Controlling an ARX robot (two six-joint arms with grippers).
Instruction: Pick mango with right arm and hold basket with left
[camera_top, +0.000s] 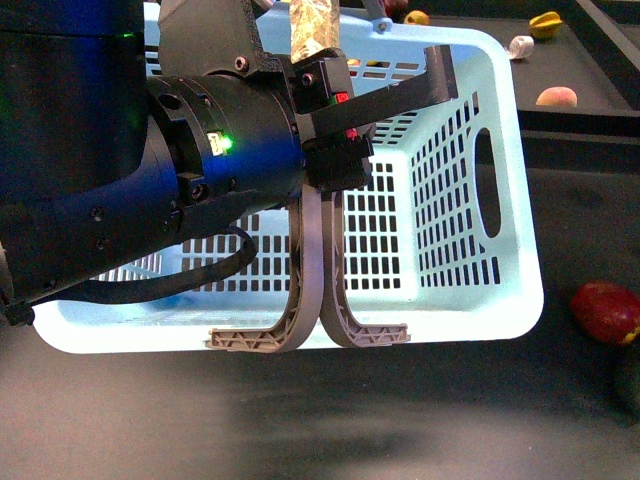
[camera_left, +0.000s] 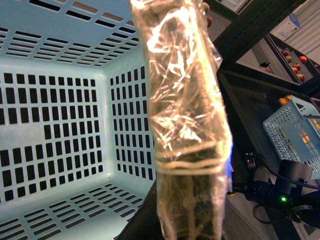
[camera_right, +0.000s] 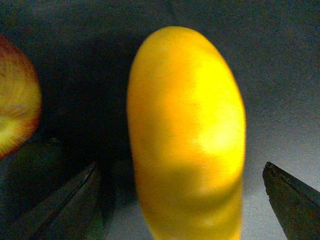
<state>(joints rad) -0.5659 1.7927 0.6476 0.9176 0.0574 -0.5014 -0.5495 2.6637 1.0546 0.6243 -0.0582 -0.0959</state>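
Note:
The pale aqua basket (camera_top: 470, 290) fills the middle of the front view, its two grey-brown handles (camera_top: 310, 320) reaching up from the near rim. My left gripper (camera_top: 372, 62) is shut on the basket by its handles. In the left wrist view a tape-wrapped handle (camera_left: 185, 125) stands beside the basket's slotted inside (camera_left: 60, 125). The yellow-orange mango (camera_right: 187, 135) lies on a dark surface in the right wrist view. My right gripper (camera_right: 180, 200) is open, with one dark finger (camera_right: 60, 205) on each side of the mango, not touching it. The right arm is not in the front view.
A red-and-yellow fruit (camera_right: 15, 105) lies close beside the mango. In the front view a dark red fruit (camera_top: 605, 312) lies right of the basket. A pale peach fruit (camera_top: 556, 97), a yellow fruit (camera_top: 545, 24) and a white roll (camera_top: 521, 46) lie at the back right.

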